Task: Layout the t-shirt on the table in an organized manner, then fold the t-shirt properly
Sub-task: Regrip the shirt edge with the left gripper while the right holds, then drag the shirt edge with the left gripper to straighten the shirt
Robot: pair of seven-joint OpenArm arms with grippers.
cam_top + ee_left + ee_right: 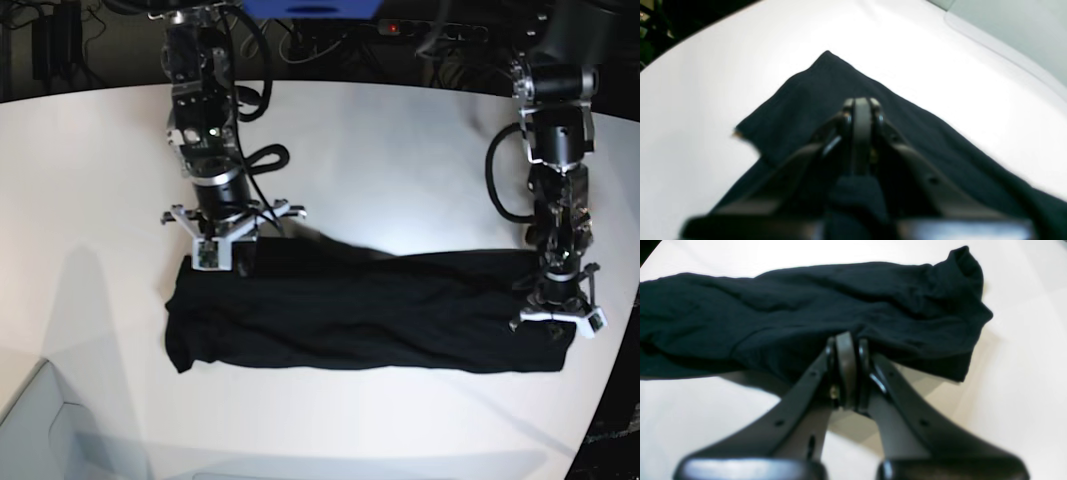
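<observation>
Black t-shirt [360, 315] in long band, right end effector pinching one end above table [400, 170].

The t-shirt [360, 315] is a black, soft-fabric garment gathered into a long, narrow band that runs across the table [400, 170] from one side of the base view to the other. Its surface is rumpled with shallow wrinkles and folds along its length. The end on the base view's left is wider and bunched, with a rounded lower corner; the opposite end is squarer. In the left wrist view a flat folded layer of the cloth comes to a sharp corner, and a tiny orange mark [737, 134] shows at one edge. The table is a smooth, white tabletop with a curved edge, much larger than the shirt.
</observation>
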